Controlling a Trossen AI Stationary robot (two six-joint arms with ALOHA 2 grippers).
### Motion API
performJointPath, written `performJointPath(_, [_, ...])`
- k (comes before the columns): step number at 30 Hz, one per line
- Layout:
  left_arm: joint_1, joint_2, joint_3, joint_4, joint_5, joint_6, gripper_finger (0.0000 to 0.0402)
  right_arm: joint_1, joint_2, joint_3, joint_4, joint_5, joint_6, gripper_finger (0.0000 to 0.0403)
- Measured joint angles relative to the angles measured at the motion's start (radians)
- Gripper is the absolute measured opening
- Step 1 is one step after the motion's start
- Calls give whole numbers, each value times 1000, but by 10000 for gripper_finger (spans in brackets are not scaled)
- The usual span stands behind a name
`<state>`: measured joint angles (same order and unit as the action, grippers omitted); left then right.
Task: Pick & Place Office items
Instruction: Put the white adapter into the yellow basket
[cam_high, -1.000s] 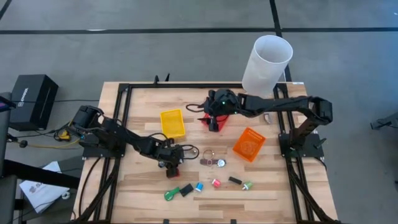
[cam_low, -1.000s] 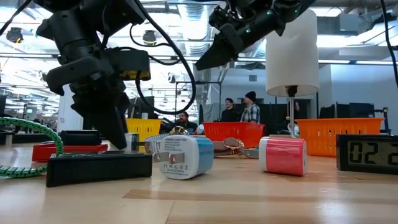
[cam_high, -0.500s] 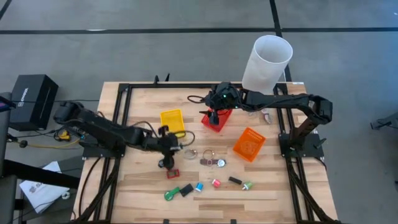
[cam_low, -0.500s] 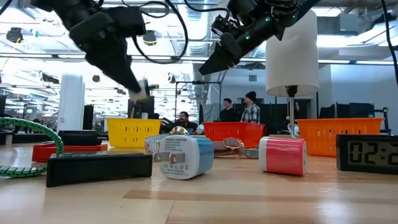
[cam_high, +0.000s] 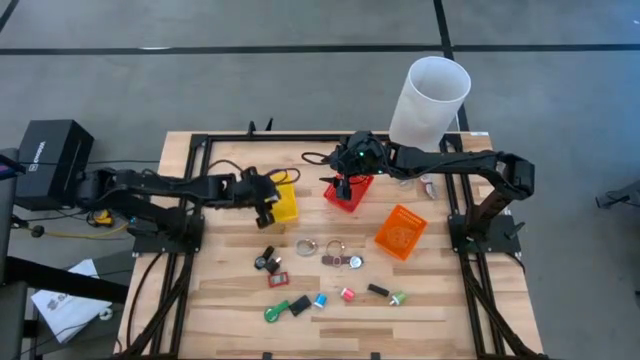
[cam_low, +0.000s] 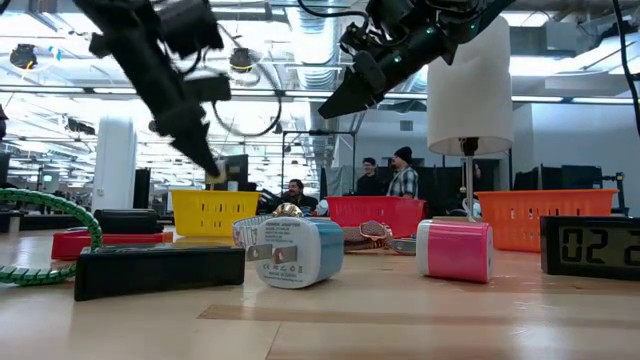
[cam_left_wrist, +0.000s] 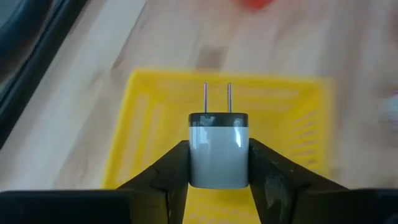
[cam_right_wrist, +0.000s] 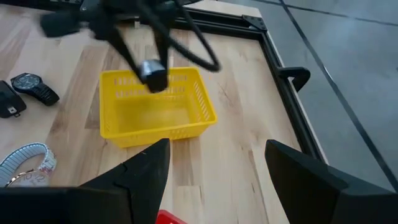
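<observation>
While the left claw is pinching a grey plug adapter above the yellow bin, releasing off-centre is risking a bounce onto the counter.

White plug adapter, pink block, black bar, yellow bin behind, perhaps a clock.

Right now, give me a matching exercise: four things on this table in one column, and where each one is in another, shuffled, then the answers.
Things:
1. grey plug adapter
2. yellow bin
3. orange bin
4. right end effector

Places:
A. over the red bin
B. on the table under the left end effector
C. clamped in the left end effector
D. on the table near the right arm's base

Pairs: 1-C, 2-B, 3-D, 4-A
</observation>
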<state>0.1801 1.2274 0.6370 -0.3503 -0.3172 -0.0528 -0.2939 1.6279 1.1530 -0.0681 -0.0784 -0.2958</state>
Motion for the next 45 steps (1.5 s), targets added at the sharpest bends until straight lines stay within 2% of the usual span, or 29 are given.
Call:
performJointPath(4, [87,-1,-62,58,4,21,131,0,0,0,7,0,0,256])
performJointPath(7, [127,-1,-117,124,62,57,134,0,3,0,28,0,0,256])
performJointPath(13, [136,-1,-179,295,94,88,136,13,12,0,52,0,0,256])
performJointPath(18, [136,39,-180,311,130,133,138,19,12,0,63,0,0,256])
performJointPath(21, [147,87,-177,340,131,210,139,20,12,0,65,-1,0,256])
performJointPath(25, [169,162,-119,343,132,233,140,19,12,0,69,-1,-1,256])
performJointPath(30, [198,253,-46,306,204,236,140,19,12,0,85,0,-3,256])
performJointPath(35, [208,312,-18,261,214,233,141,17,12,0,81,-1,-3,256])
performJointPath(41, [206,307,-21,250,214,230,171,16,12,0,77,-1,-3,256])
performJointPath(45, [205,252,-20,225,214,230,195,19,12,0,76,-1,-2,256])
